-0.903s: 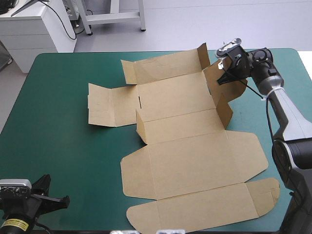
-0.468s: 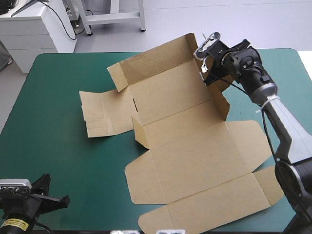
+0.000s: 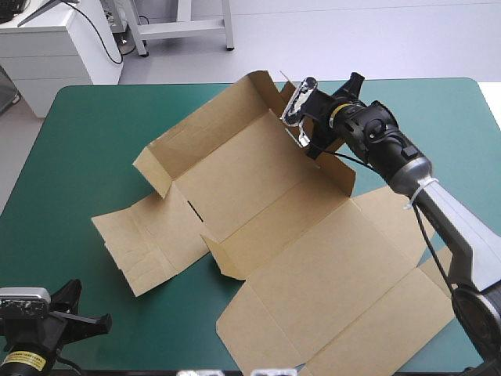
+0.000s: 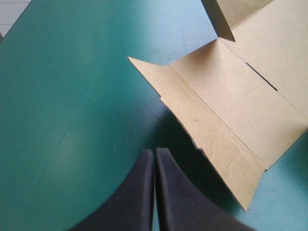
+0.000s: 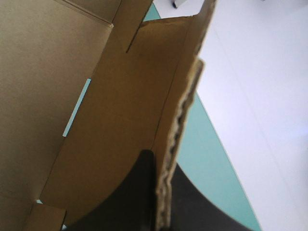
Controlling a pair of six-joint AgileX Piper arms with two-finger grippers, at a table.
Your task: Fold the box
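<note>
Judging from the high view, the fold is at an early stage. The brown box (image 3: 313,266) lies as a cut sheet across the middle and right of the teal-green surface (image 3: 86,141). Its far wall (image 3: 203,129) is tilted up, while the broad lid panels (image 3: 368,313) toward the near edge lie flat and the end flap (image 3: 145,243) on the left is bent, its outer part tilted up. The right tool (image 3: 311,143) grips the sheet at its far right corner and holds that part clear of the surface. From the left wrist view, the left tool (image 4: 154,153) has its black fingers pressed together in one pointed arch and holds nothing. It hangs over bare cover, with the end flap just ahead of it. From the right wrist view, the right tool (image 5: 161,159) is pinched on the box: the raw edge of a board wall rises from between its fingers, and the inside of the raised panel lies beside it. By my reading almost everything is left to do, since no wall is tucked yet, the side flaps need standing, and no tray has formed.
</note>
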